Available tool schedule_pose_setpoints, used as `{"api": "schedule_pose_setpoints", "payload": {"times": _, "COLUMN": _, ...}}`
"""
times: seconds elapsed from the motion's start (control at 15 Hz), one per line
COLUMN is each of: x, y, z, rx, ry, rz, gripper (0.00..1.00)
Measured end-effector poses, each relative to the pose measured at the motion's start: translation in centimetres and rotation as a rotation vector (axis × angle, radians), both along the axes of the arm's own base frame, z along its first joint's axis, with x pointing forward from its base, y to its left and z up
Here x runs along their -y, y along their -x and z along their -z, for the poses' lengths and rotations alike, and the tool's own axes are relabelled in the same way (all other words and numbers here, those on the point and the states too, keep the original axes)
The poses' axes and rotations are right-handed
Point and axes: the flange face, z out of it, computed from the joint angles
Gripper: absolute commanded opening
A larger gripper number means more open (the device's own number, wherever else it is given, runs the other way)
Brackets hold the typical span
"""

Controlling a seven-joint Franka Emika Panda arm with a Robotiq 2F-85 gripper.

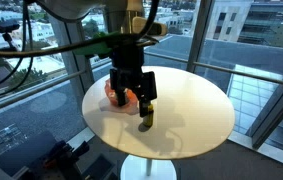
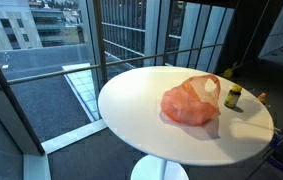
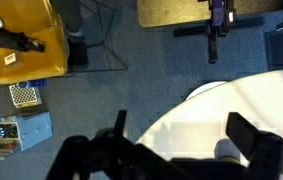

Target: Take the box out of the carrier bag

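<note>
An orange translucent carrier bag (image 2: 191, 102) lies crumpled on the round white table (image 2: 141, 110). In an exterior view the bag (image 1: 114, 93) is partly hidden behind my gripper. No box shows on the table; I cannot tell what the bag holds. My gripper (image 1: 133, 97) hangs well above the table by the bag, fingers spread and empty. In the wrist view the gripper (image 3: 181, 128) is open over the table edge (image 3: 201, 110). The arm is out of view in the exterior view that shows the bag whole.
A small dark bottle (image 2: 234, 96) with a yellow label stands next to the bag, also seen below my gripper (image 1: 146, 115). Glass walls surround the table. On the floor are a yellow chair (image 3: 16, 40), a blue box (image 3: 26, 130) and a black stand (image 3: 216, 25).
</note>
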Motion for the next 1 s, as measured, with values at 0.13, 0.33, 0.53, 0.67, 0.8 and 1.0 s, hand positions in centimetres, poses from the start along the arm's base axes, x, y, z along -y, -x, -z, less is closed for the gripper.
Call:
{"api": "schedule_pose_setpoints", "payload": {"times": 0.13, "x": 0.0, "y": 0.0, "z": 0.0, "rx": 0.001, "ry": 0.0, "rz": 0.0, "gripper": 1.0}}
{"api": "schedule_pose_setpoints", "payload": {"times": 0.33, "x": 0.0, "y": 0.0, "z": 0.0, "rx": 0.0, "ry": 0.0, "rz": -0.001, "gripper": 1.0}}
{"api": "schedule_pose_setpoints", "payload": {"times": 0.53, "x": -0.8, "y": -0.4, "z": 0.1, "rx": -0.001, "ry": 0.002, "rz": -0.012, "gripper": 1.0}}
{"api": "schedule_pose_setpoints", "payload": {"times": 0.67, "x": -2.2, "y": -1.0, "z": 0.2, "rx": 0.0, "ry": 0.011, "rz": -0.034, "gripper": 1.0}}
{"api": "schedule_pose_setpoints", "payload": {"times": 0.8, "x": -4.1, "y": -1.9, "z": 0.3, "rx": 0.01, "ry": 0.026, "rz": -0.065, "gripper": 1.0}}
{"api": "schedule_pose_setpoints", "payload": {"times": 1.0, "x": -7.0, "y": -3.4, "z": 0.6, "rx": 0.036, "ry": 0.053, "rz": -0.111, "gripper": 1.0}}
